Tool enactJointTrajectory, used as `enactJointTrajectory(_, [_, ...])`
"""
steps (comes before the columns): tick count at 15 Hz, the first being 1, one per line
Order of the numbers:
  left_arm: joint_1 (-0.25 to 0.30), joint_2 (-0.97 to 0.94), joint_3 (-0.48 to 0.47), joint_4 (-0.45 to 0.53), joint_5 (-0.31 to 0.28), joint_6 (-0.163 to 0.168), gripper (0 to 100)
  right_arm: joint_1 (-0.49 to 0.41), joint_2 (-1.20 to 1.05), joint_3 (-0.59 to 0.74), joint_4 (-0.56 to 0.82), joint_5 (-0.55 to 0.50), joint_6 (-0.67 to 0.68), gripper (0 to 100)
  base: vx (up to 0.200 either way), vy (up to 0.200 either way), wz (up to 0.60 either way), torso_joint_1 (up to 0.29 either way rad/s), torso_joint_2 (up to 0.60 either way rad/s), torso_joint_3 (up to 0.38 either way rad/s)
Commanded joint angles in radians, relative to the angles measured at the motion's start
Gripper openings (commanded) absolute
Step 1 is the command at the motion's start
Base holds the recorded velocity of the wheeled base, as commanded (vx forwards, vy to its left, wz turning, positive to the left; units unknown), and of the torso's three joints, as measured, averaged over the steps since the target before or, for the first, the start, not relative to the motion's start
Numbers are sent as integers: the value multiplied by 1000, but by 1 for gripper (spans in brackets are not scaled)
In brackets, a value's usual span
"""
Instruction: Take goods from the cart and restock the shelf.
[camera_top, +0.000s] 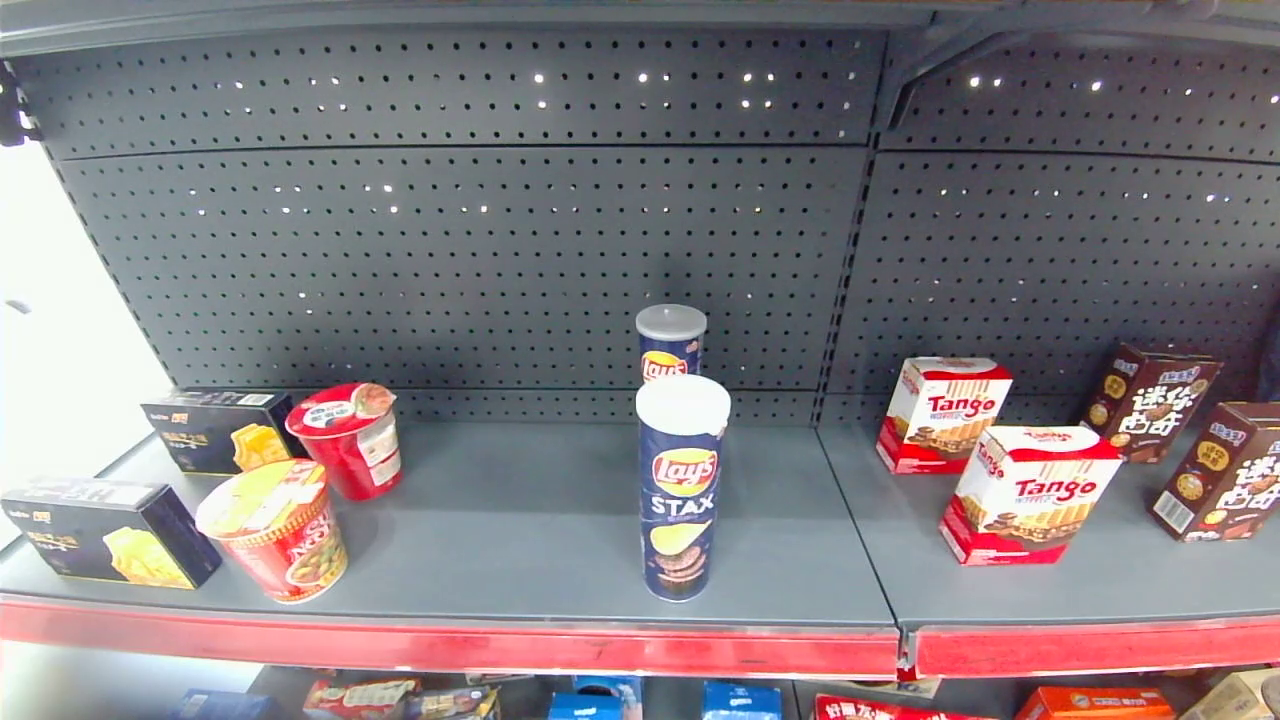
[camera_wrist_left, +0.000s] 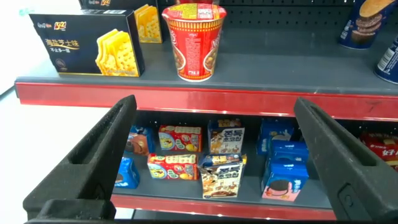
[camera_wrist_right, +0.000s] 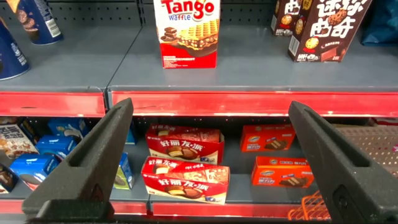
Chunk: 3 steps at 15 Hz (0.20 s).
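Observation:
The grey shelf (camera_top: 520, 540) carries two tall blue chip cans (camera_top: 682, 485), one behind the other. Left of them stand two red cup noodles (camera_top: 275, 530) and two black boxes (camera_top: 105, 530). To the right are two white-and-red wafer boxes (camera_top: 1030, 492) and two brown boxes (camera_top: 1225, 470). My left gripper (camera_wrist_left: 216, 104) is open and holds nothing; it hangs in front of the shelf's red edge, below the cup noodle (camera_wrist_left: 194, 40). My right gripper (camera_wrist_right: 211, 107) is open and holds nothing too, level with the red edge below the wafer box (camera_wrist_right: 188, 32).
Free shelf floor lies between the cup noodles and the cans, and between the cans and the wafer boxes. The lower shelf holds cookie packs (camera_wrist_left: 221, 168), red pie boxes (camera_wrist_right: 185, 165) and orange boxes (camera_wrist_right: 280, 171). An orange wire mesh (camera_wrist_right: 323, 208) shows low beside the right gripper.

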Motion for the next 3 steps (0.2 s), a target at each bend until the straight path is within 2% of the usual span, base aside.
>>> enactJointTrajectory(1, [0,0,0,0,1,0,100,0,1,0,0,0,0,100,0,0,0,0,0,0])
enactJointTrajectory(3, [0,0,0,0,1,0,100,0,1,0,0,-1,0,100,0,0,0,0,0,0])
